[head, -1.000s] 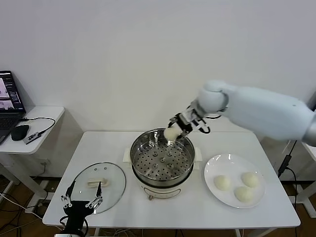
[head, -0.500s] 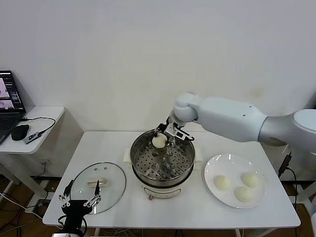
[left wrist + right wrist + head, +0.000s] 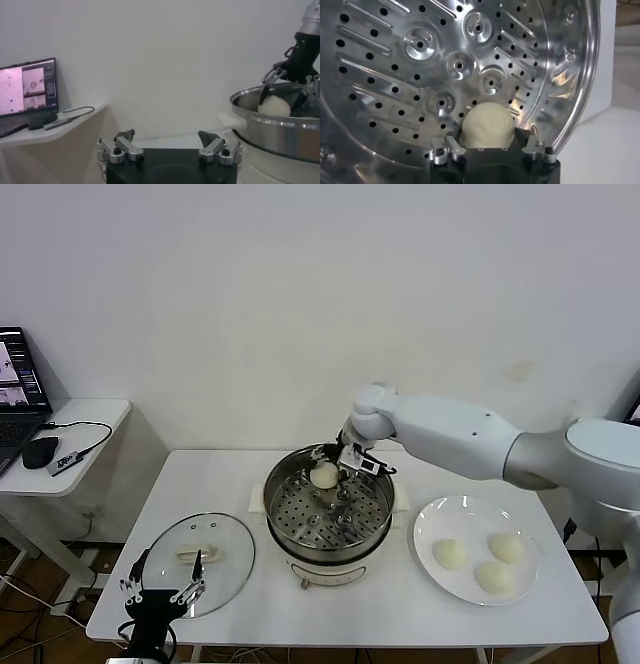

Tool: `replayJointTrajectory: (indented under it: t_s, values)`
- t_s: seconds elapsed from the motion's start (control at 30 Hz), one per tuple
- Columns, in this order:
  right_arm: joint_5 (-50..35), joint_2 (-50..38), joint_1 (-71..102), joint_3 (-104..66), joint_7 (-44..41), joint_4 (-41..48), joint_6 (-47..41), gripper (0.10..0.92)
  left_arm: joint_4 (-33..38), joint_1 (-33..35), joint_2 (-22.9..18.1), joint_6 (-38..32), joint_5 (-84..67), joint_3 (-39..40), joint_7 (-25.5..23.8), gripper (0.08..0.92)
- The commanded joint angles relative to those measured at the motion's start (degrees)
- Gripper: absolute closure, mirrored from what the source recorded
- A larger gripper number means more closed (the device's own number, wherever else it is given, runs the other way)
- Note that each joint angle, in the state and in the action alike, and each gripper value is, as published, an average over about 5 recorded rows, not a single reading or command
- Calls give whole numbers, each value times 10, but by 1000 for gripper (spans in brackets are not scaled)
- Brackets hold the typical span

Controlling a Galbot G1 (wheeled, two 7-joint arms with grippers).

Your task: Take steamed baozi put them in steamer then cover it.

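Observation:
My right gripper (image 3: 335, 469) is opening to release a cream-white baozi (image 3: 324, 475) inside the shiny steamer (image 3: 329, 525), low over the far part of the perforated tray (image 3: 445, 60). In the right wrist view the bun (image 3: 486, 125) sits between the fingers (image 3: 451, 147). Three more baozi (image 3: 451, 554) lie on the white plate (image 3: 430, 519) at the right. The glass cover (image 3: 165, 559) with its cream handle lies flat on the table left of the steamer. My left gripper (image 3: 165, 592) is open and empty, parked at the front left edge by the cover.
A side table at the far left holds a laptop (image 3: 22, 389), a mouse (image 3: 42, 452) and a cable. The steamer stands on a white base (image 3: 325, 569). A white wall runs behind the table.
My right gripper has carried the baozi from above the steamer's far right rim leftward and down into the pot. The left arm has not moved.

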State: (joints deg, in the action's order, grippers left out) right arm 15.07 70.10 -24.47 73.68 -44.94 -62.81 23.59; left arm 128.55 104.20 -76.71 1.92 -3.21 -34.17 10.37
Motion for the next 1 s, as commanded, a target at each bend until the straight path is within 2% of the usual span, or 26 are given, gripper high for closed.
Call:
replayJointTrajectory:
  t_s: [0.03, 0.27, 0.53, 0.77, 1.0]
  values:
    - [-41, -15, -29, 6, -16, -36, -13, 220, 4, 2, 0, 1, 1, 1, 0, 177]
    - [-221, -110, -133, 29, -88, -154, -189, 203, 16, 12, 7, 13, -2, -2, 3, 177]
    - [-291, -251, -191, 26, -115, -263, -396, 203, 36, 11, 17, 59, -2, -3, 2, 177]
    - [-315, -405, -178, 31, -122, -350, -481, 203, 41, 2, 31, 68, -1, -11, -24, 177]
    - [-284, -488, -129, 43, -118, -380, -480, 203, 40, -3, 39, 70, 2, -10, -28, 177]
